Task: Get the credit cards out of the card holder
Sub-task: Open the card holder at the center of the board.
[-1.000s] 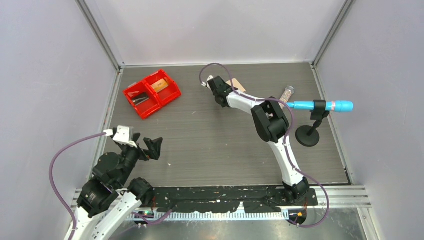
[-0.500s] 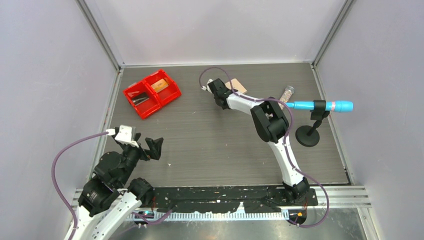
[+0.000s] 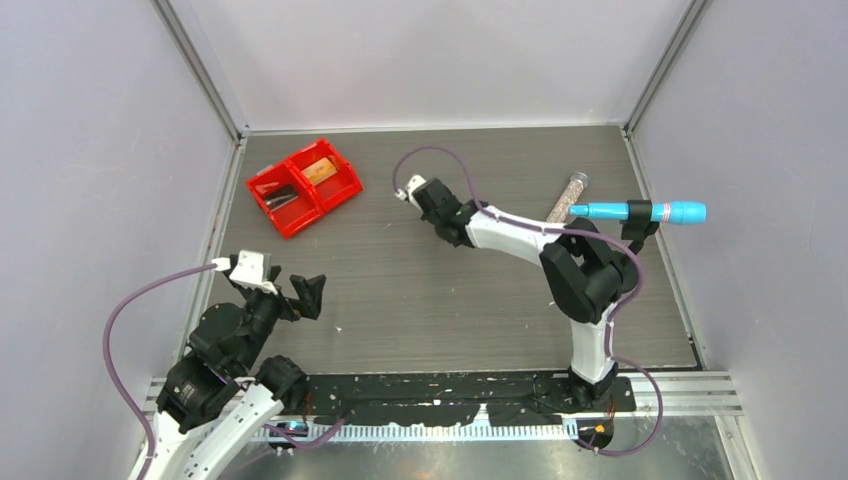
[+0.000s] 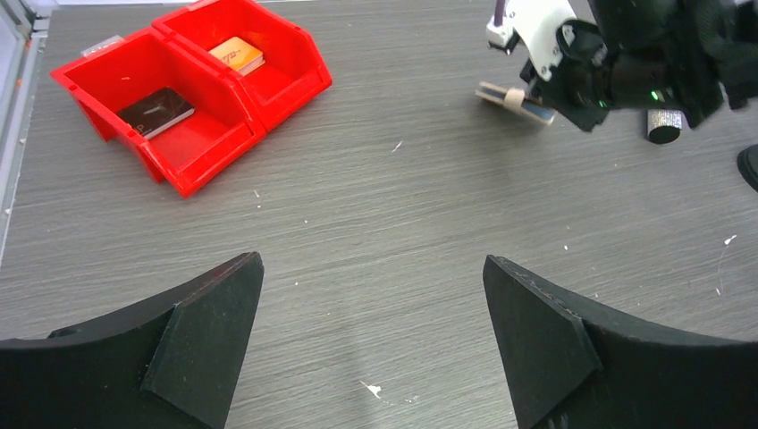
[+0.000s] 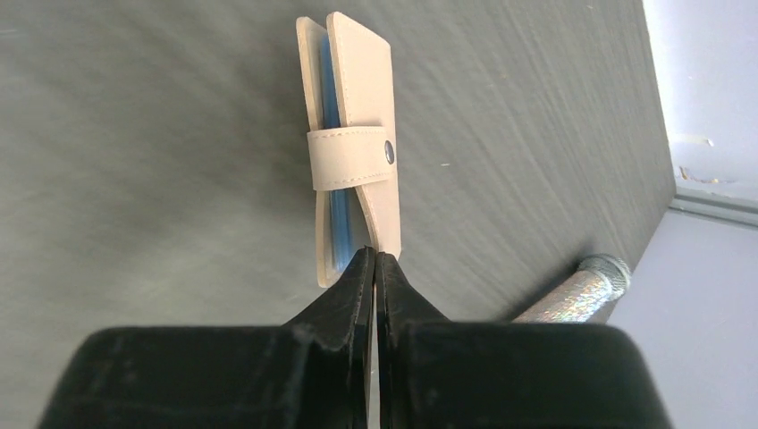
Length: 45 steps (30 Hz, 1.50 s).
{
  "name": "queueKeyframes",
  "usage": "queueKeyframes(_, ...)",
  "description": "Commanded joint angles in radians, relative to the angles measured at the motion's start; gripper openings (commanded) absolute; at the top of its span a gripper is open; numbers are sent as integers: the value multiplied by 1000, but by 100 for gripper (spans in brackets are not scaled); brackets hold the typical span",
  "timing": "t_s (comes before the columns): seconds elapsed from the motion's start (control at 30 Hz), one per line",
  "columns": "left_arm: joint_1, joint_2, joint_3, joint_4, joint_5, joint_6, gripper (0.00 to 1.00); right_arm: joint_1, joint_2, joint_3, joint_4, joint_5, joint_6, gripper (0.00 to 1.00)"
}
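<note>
Left gripper [image 4: 371, 295] spread wide, arm folded; right gripper [image 5: 375, 261] pinched closed, arm outstretched.

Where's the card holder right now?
In the right wrist view the card holder is pinched at its near edge by the right tool; from the left wrist it is just left of the glittery tube, well right of the red bin.

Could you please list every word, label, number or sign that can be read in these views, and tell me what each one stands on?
No text can be read in any view.
Dark card in the red bin: faint pale marks, too small to read.
Orange card in the bin's other compartment: print too blurred to read.
Card holder: plain, with only a snap stud on its tab.
</note>
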Motion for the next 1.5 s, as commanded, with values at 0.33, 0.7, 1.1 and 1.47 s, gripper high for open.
queueKeyframes(0.33,-3,21,19,16,-80,5,97,387,-294,-237,-278,-22,538,5)
queueKeyframes(0.7,-3,53,44,-32,-143,-12,98,547,-471,-404,-196,-247,866,18)
queueKeyframes(1.1,-3,81,49,-142,28,-273,97,405,-681,-645,39,-359,871,39)
queueKeyframes(1.47,-3,354,-134,114,448,-447,88,94,-633,-719,216,-694,805,59)
